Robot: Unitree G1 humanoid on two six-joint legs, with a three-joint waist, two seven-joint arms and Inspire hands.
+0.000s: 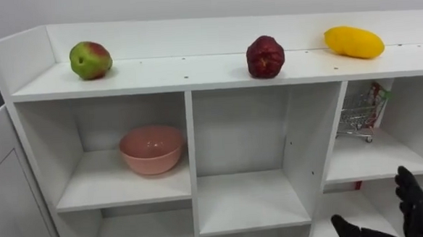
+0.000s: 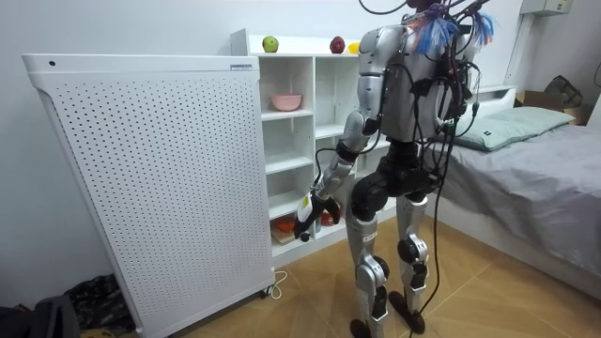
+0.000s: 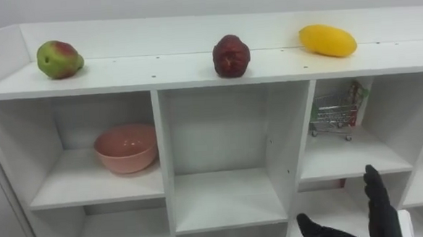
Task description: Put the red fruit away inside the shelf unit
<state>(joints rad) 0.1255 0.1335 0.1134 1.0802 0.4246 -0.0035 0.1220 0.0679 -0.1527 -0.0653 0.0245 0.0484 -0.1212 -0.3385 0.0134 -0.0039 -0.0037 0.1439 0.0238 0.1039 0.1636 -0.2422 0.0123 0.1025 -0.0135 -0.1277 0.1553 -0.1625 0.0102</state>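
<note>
I see three fruits on top of the closet (image 1: 187, 75): a green and red fruit (image 1: 89, 59) at the left, a dark red fruit (image 1: 265, 56) in the middle and a yellow fruit (image 1: 353, 42) at the right. My right hand (image 1: 418, 208) is low at the right, its fingers straight and holding nothing. My left hand (image 2: 306, 221) hangs by the low shelves; I cannot tell how its fingers are.

A home bedroom is showing here: a bed (image 2: 540, 188) with grey cover and pillow (image 2: 512, 127) is lying behind the right hand (image 1: 419, 209), a white closet (image 1: 190, 134) is standing just ahead of it, and wood flooring (image 2: 488, 291) is running underneath.
</note>
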